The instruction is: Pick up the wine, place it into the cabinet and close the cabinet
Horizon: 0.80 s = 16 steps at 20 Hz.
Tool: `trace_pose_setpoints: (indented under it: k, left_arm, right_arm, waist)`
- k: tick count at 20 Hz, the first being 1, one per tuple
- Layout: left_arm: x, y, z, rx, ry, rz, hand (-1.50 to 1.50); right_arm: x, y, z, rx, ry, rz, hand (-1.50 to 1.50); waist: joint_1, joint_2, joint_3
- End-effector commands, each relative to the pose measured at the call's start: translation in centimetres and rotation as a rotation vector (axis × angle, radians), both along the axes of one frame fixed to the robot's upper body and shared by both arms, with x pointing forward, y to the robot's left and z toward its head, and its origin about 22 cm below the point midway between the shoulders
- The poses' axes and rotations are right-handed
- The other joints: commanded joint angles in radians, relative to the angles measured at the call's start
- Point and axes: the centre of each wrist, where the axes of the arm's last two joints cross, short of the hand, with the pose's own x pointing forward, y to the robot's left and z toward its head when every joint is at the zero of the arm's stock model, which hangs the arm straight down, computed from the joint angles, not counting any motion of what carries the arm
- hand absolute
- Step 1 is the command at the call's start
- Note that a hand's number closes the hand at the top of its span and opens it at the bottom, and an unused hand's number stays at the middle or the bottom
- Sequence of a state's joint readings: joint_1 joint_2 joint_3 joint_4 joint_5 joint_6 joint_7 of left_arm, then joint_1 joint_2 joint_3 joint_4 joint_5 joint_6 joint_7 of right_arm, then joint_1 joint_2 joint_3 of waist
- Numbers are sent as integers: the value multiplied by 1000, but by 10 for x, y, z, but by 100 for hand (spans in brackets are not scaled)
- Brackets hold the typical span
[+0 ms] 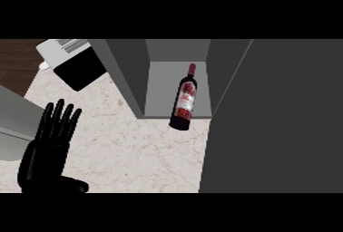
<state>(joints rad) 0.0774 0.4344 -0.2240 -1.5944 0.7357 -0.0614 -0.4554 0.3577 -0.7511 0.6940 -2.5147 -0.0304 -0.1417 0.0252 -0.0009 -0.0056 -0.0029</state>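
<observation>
The wine bottle (184,99), dark with a red and white label and a red cap, stands inside the open grey cabinet (127,77), at the right of its shelf, its base at the shelf's front edge. The cabinet's door (275,118) is a large dark grey panel swung open, filling the view's right side. My left hand (53,131) is open, fingers straight and pointing up, at the lower left over the counter, well apart from the bottle. My right hand does not show.
The counter (134,149) is beige marble. A black and white appliance (74,61) sits at the upper left beside the cabinet. A grey surface (13,118) shows at the left edge.
</observation>
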Motion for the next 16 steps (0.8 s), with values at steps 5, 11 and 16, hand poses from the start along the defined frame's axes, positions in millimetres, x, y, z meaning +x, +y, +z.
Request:
trace_pose_setpoints:
  k: [5,11,16]
  left_arm:
    - [4,35,7,8,-24,15,-150]
    - [3,63,16,19,-8,-1,-150]
    - [-1,80,27,30,-21,-29,-150]
  right_arm:
    - [-23,9,51,123,-18,141,150]
    - [-13,21,42,148,-22,140,150]
    - [-1,30,35,180,8,150,150]
  waist:
    - [8,6,-1]
    - [16,7,-2]
    - [41,9,-4]
